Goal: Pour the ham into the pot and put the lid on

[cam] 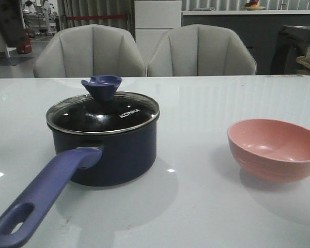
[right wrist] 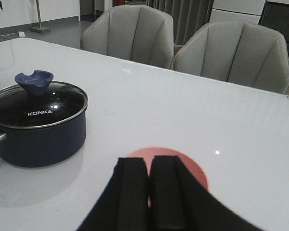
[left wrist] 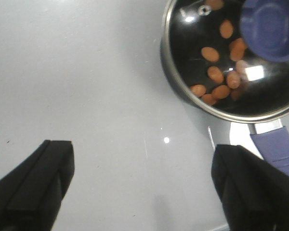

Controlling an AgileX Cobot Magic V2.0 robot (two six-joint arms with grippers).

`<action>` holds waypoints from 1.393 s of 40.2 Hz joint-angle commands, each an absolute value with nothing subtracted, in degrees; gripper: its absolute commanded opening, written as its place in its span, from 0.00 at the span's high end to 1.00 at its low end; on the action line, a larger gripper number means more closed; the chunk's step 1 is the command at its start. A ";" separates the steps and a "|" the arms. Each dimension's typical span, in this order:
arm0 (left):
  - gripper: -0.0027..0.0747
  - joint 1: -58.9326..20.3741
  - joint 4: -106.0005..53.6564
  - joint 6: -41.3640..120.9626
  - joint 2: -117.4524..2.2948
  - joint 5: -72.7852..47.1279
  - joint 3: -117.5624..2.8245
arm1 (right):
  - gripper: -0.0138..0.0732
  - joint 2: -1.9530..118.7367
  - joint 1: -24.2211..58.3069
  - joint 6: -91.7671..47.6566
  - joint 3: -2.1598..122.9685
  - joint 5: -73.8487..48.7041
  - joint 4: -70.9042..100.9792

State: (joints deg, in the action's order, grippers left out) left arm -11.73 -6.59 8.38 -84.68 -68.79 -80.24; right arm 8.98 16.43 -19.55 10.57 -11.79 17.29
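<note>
The left gripper (left wrist: 142,187) has its jaws spread wide over bare table (left wrist: 86,86), holding nothing, with the pot (left wrist: 183,91) just beyond it and to one side. The right gripper (right wrist: 150,192) has its jaws pressed together and empty, above the near rim of the pink bowl (right wrist: 195,171). In the front view the bowl (cam: 275,150) stands well apart from the pot (cam: 113,155) and shows no contents. The lid (cam: 103,113) sits level on the pot rim, knob (cam: 102,86) upward. Through the glass, the left wrist view shows the ham (left wrist: 216,74) as small orange pieces lying on the dark pot floor. Both task steps appear complete. Handling note: the lid is glass with a metal rim, so it is likely rigid, smooth and breakable; grip it only by the flared knob, which gives the fingers a waist to close on. The pot is probably the heaviest item; its long handle (cam: 41,199) is the proper hold.
</note>
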 commanded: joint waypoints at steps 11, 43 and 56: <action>0.18 -4.75 -7.81 7.86 -59.39 -47.54 -60.42 | 0.66 9.62 16.54 -20.09 12.01 -7.64 17.68; 0.18 -5.11 -8.20 7.86 -2.36 -9.99 -15.51 | 0.66 9.62 16.54 -20.09 12.01 -7.64 17.68; 0.72 -5.11 -8.20 7.86 -2.06 -10.72 -14.69 | 0.66 9.62 16.54 -20.09 12.01 -7.64 17.68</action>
